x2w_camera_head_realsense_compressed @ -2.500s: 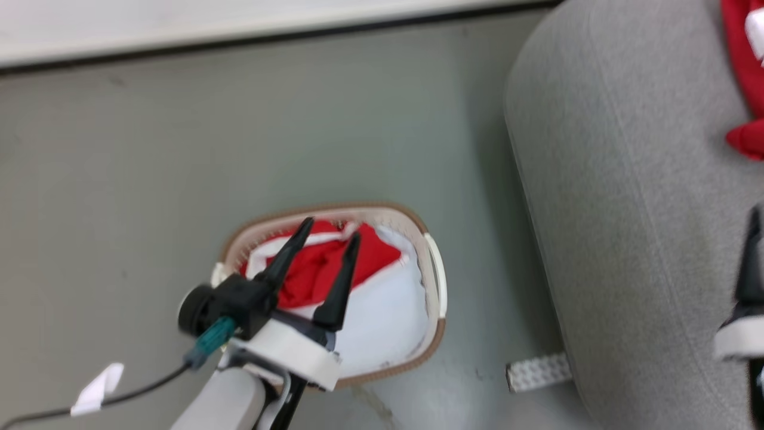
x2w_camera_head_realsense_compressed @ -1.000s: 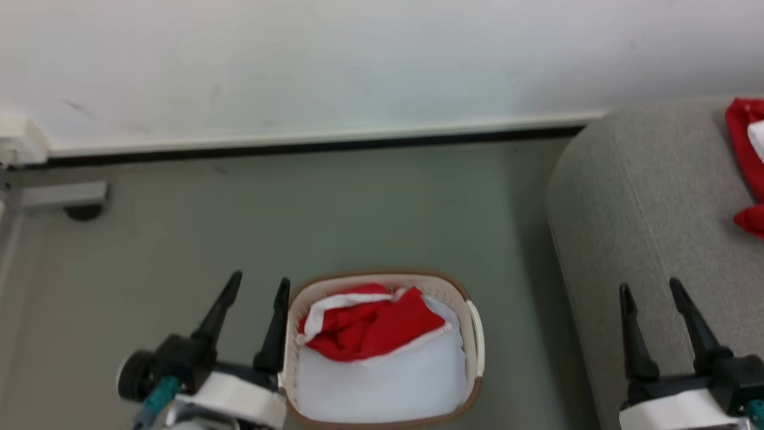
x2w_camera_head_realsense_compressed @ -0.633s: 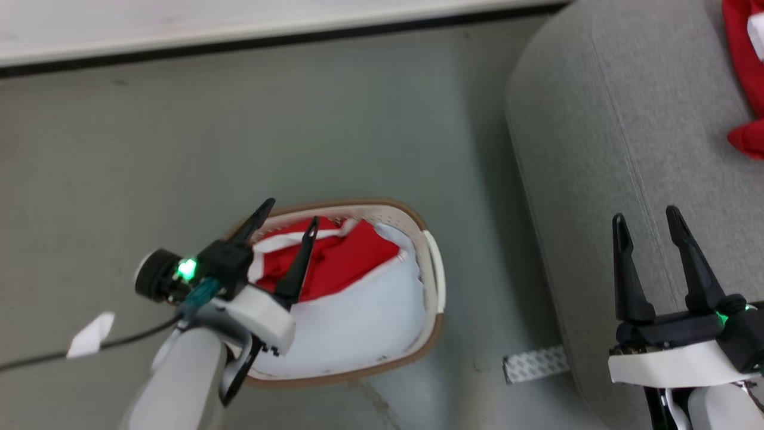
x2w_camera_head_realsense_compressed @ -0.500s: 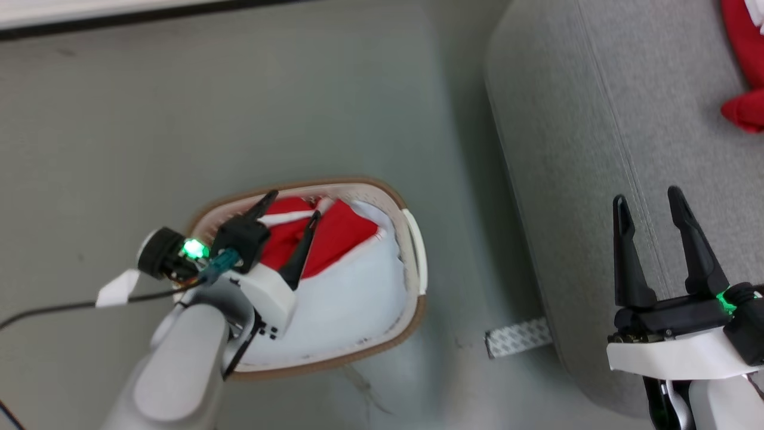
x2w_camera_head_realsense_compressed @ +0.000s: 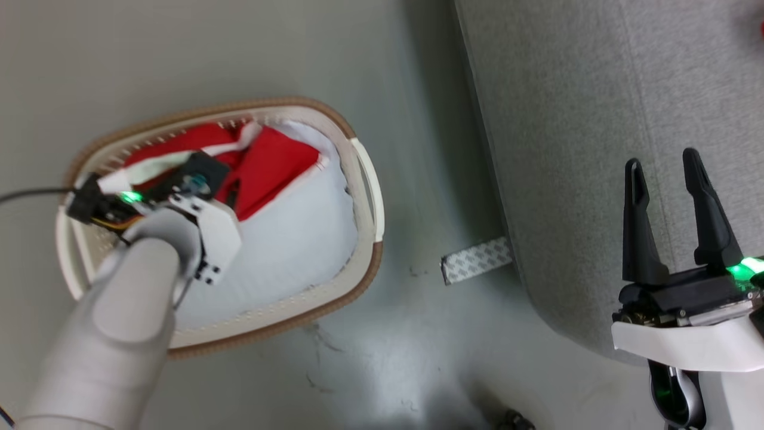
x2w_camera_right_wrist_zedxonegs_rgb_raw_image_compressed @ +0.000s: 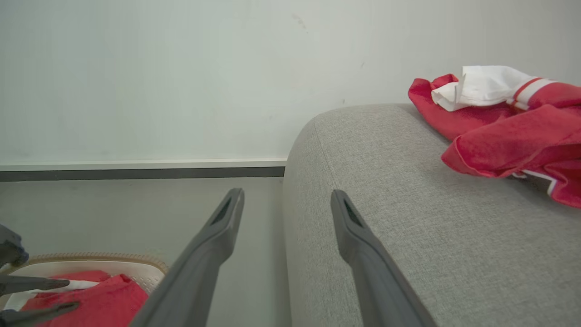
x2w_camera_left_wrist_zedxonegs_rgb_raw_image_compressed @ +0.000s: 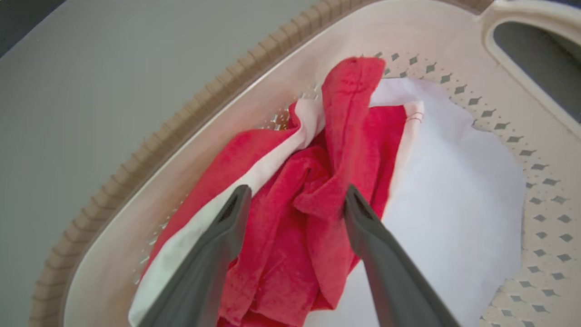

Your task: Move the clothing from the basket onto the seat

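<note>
While the left claw hangs wide open and empty, straddling the bright red white-trimmed garment inside the oval cream perforated plastic basket, grasping seems the step, next a pinch and lift toward the light grey woven sofa; right claw open, empty.

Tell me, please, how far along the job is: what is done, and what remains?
Done: one red bundle lies on the seat. In hand: the left gripper, open, straddles the red garment inside the basket, not yet closed on it. Left: grasp, lift and carry it over. The right gripper is open and empty.
</note>
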### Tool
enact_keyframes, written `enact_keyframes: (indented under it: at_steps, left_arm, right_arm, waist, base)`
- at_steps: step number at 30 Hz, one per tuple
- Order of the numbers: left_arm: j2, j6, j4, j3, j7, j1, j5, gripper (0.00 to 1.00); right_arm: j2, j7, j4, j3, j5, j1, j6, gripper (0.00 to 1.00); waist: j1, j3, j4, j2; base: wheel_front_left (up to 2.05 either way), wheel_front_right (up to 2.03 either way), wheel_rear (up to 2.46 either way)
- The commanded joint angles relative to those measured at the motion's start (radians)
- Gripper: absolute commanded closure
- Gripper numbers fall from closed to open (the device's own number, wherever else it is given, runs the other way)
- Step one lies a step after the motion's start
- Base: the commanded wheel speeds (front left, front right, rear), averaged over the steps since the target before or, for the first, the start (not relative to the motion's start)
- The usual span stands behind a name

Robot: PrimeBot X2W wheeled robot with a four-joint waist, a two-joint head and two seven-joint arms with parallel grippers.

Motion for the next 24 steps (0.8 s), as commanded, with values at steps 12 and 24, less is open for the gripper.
enact_keyframes:
  at_steps: [12,24]
  left_arm:
    - [-0.001,0.031,0.15,-0.009,-0.052,-0.104,-0.007,1.0]
    - [-0.127,-0.008,0.113,0.028,-0.212,0.003,-0.148,1.0]
  right_arm:
    - [0.0,0.001,-0.012,-0.01,0.004,-0.023,-0.002,0.0]
    - [0.0,0.001,0.057,-0.046,-0.077,0.024,-0.002,0.0]
  waist:
    - [-0.0002,0.075,-0.02,0.0]
    - [-0.0002,-0.24,0.153,0.0]
  base:
    - [0.0,0.0,0.0]
    - [0.0,0.0,0.0]
